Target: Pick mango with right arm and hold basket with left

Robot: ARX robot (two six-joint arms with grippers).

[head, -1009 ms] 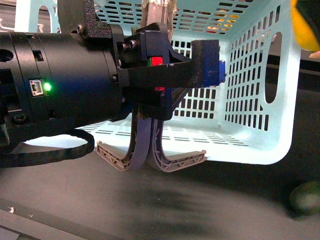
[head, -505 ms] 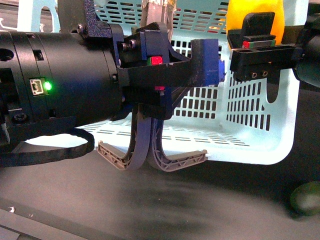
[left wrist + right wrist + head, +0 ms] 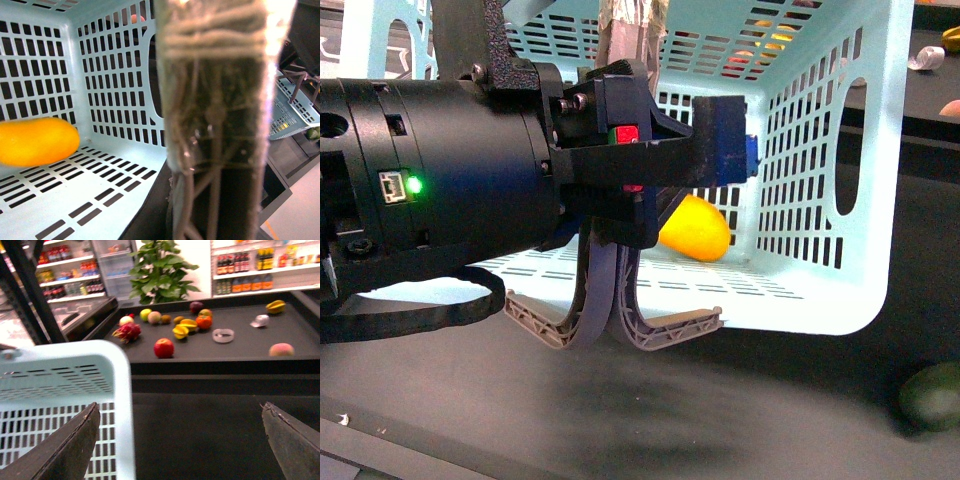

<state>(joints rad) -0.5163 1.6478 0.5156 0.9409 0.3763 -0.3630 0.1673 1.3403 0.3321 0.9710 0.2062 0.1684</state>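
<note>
The pale turquoise basket (image 3: 880, 200) fills the front view, and the yellow-orange mango (image 3: 695, 228) lies on its slotted floor. In the left wrist view the mango (image 3: 35, 141) rests near the basket wall (image 3: 115, 90). My left gripper (image 3: 610, 322) hangs from the thick black arm at the basket's near edge, its grey ribbed fingers (image 3: 670, 328) shut on the basket. My right gripper (image 3: 185, 440) is open and empty beside the basket rim (image 3: 75, 375), over dark table. It does not show in the front view.
A dark green round fruit (image 3: 932, 395) lies on the dark table at the front right. Beyond the basket, a black tray table holds a red apple (image 3: 164, 347), a dragon fruit (image 3: 127, 332), a peach (image 3: 281, 350) and several other fruits. A plant (image 3: 160, 270) stands behind it.
Half a second ago the right gripper held the mango above the basket. Now the mango lies on the basket floor and the right gripper has gone from the front view. The left gripper stays shut.
</note>
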